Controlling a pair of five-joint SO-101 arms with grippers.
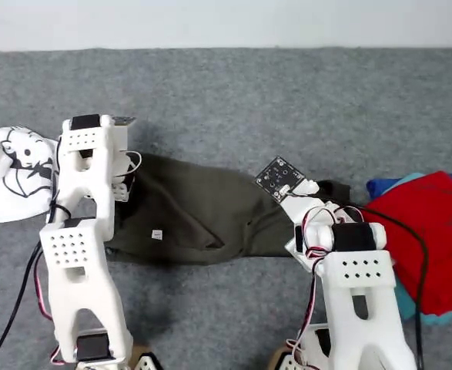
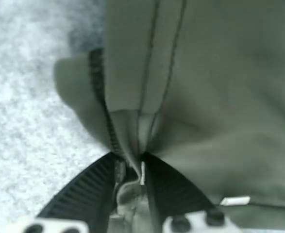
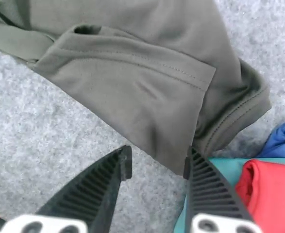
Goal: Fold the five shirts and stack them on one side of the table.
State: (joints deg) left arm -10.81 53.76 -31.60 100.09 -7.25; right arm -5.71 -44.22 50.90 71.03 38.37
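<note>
An olive green shirt (image 1: 199, 212) lies spread across the middle of the grey table. My left gripper (image 2: 132, 167) is shut on a pinched fold of the olive shirt's (image 2: 205, 87) hemmed edge at its left end; the left arm (image 1: 87, 177) stands over that end. My right gripper (image 3: 154, 167) is open just above the olive shirt's (image 3: 132, 82) right end, one finger (image 3: 203, 179) at the hem edge. A white shirt with a black drawing (image 1: 10, 173) lies at the far left. A red shirt (image 1: 430, 235) rests on teal and blue ones at the right.
The pile at the right shows teal cloth (image 3: 215, 167), a red fold (image 3: 271, 194) and a blue piece (image 3: 283, 141) close beside my right gripper. Grey carpet-like tabletop (image 1: 233, 100) stretches open behind the olive shirt. A pale wall edge runs along the back.
</note>
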